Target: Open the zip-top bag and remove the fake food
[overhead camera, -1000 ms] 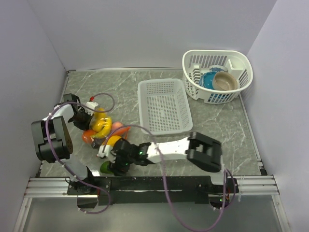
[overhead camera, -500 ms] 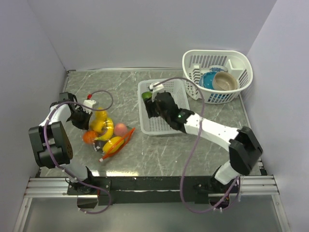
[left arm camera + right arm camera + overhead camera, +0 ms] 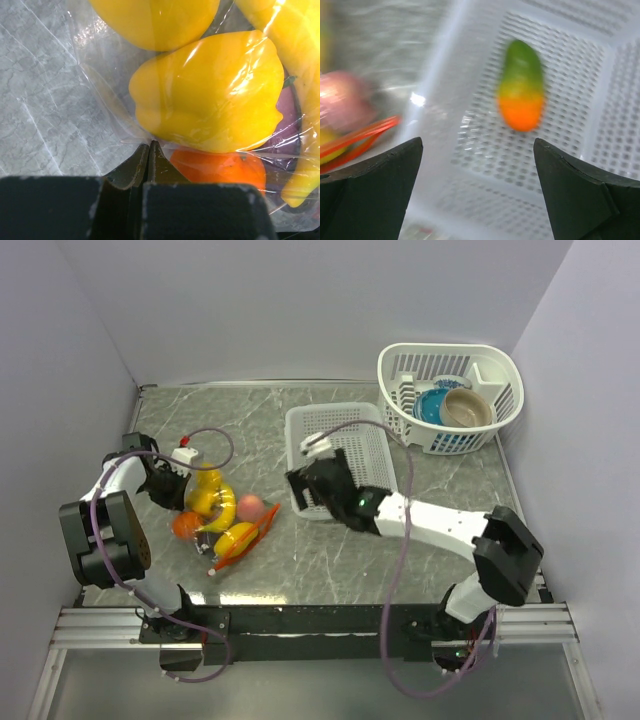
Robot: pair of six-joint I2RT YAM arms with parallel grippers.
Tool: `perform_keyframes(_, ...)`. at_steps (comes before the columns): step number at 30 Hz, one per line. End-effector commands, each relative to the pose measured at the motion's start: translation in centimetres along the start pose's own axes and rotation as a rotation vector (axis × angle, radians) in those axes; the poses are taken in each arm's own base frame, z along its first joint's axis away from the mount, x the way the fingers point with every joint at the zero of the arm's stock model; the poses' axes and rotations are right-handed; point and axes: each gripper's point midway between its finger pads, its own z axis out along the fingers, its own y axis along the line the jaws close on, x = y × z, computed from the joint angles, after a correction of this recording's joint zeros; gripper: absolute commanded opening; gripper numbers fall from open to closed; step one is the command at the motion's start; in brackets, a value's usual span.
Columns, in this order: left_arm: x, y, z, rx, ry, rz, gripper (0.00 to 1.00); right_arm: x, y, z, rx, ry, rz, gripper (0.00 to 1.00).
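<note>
bag (image 3: 222, 518) sits left of right gripper (image 3: 300, 492) (jaws wide, empty), zip end (image 3: 255, 530) toward it; left gripper (image 3: 149, 152) pinching bag edge

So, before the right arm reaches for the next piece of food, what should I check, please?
1. Left jaws shut on the zip-top bag film: ok.
2. Right jaws open, nothing between them: ok.
3. Green-orange fruit lying inside the flat basket: ok.
4. Bag emptied: not ok, yellow pieces and an orange one are inside.
5. Bag mouth open wide enough: cannot tell.
</note>
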Motion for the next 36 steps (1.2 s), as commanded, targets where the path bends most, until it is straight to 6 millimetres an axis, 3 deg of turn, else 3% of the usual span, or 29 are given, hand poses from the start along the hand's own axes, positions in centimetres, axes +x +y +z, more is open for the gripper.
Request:
perform_keyframes(1,-0.9,0.2,-0.1,0.009,-0.034,-0.013,0.01,-2.3,7.3,-4.8,-0.176,-0.188,-0.152,0.97)
perform_keyframes(3,-1.0,0.4,0.1,0.01,-0.034,-0.02,0.01,-1.2,10.9,-6.1,-0.317,-0.195,-0.192,0.92)
perform_keyframes(7,-1.2,1.1,0.3,-0.009,-0.032,-0.02,0.01,1.5,14.8,-6.4,-0.534,-0.152,-0.256,0.82)
perform_keyframes(11,-1.7,1.9,0.6,-0.019,-0.029,-0.024,0.01,4.4,17.7,-5.2,-0.651,-0.085,-0.281,0.76)
perform_keyframes(15,-2.0,2.0,0.8,-0.014,-0.037,-0.028,0.01,5.1,19.9,-4.2,-0.715,-0.062,-0.284,0.67)
perform_keyframes(17,-2.1,2.0,0.9,-0.012,-0.038,-0.028,0.01,5.3,21.1,-3.7,-0.751,-0.05,-0.288,0.69)
perform_keyframes(20,-1.9,1.7,1.3,-0.014,-0.026,-0.019,0.01,5.1,22.2,-3.0,-0.769,-0.06,-0.296,0.8)
perform_keyframes(22,-2.2,1.5,1.7,-0.021,-0.022,0.001,0.01,5.5,22.5,-2.0,-0.765,-0.058,-0.318,0.82)
perform_keyframes(31,-2.4,-0.6,3.6,-0.001,0.026,0.068,0.01,3.2,22.9,1.0,-0.709,-0.138,-0.326,0.97)
perform_keyframes(36,-2.6,-1.3,3.9,0.027,0.037,0.089,0.01,3.5,23.1,2.6,-0.712,-0.109,-0.318,1.0)
